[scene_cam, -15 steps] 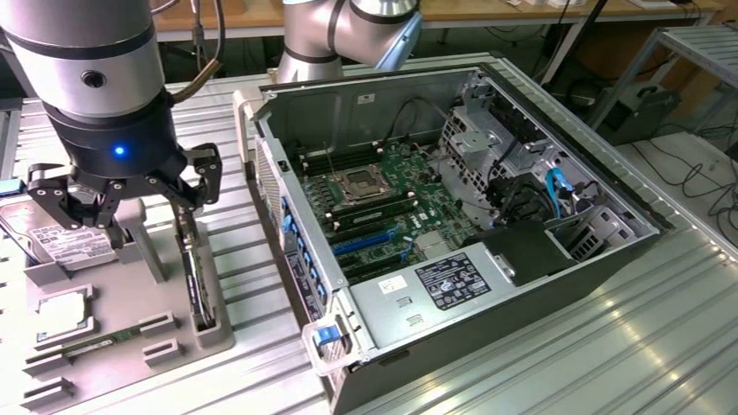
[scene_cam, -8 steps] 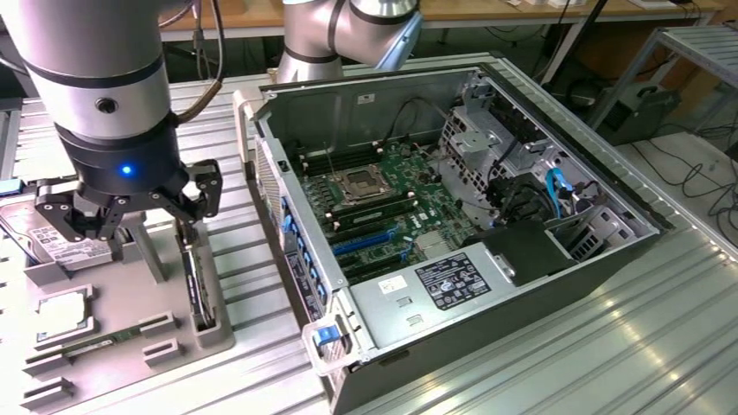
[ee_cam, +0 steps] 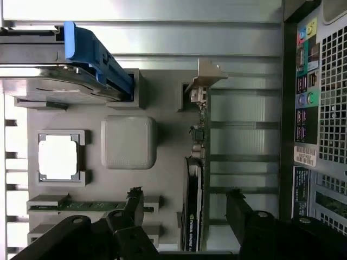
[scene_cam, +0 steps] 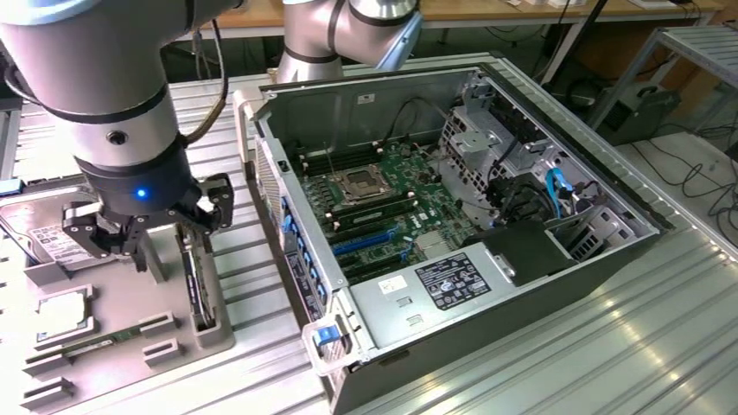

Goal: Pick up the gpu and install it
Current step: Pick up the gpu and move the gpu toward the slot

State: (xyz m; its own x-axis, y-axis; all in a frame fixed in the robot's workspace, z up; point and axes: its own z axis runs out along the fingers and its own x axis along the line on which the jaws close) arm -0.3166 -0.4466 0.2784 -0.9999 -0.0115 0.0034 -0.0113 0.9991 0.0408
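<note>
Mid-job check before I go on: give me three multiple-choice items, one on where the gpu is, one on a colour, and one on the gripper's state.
1. Where is the gpu?
A) already installed
B) standing on edge in the grey tray
C) lifted clear in the air

2. What colour is the light on the arm's wrist?
A) red
B) green
C) blue

3. How is the gripper?
A) open, with a finger on either side of the gpu
B) shut on the gpu
C) shut, holding nothing

Answers:
1 B: the wrist view shows the card upright in its slot at the tray's edge.
2 C: the exterior view shows a blue glow on the black wrist.
3 A: the two dark fingers stand apart, with the card between them and a gap on both sides.
</note>
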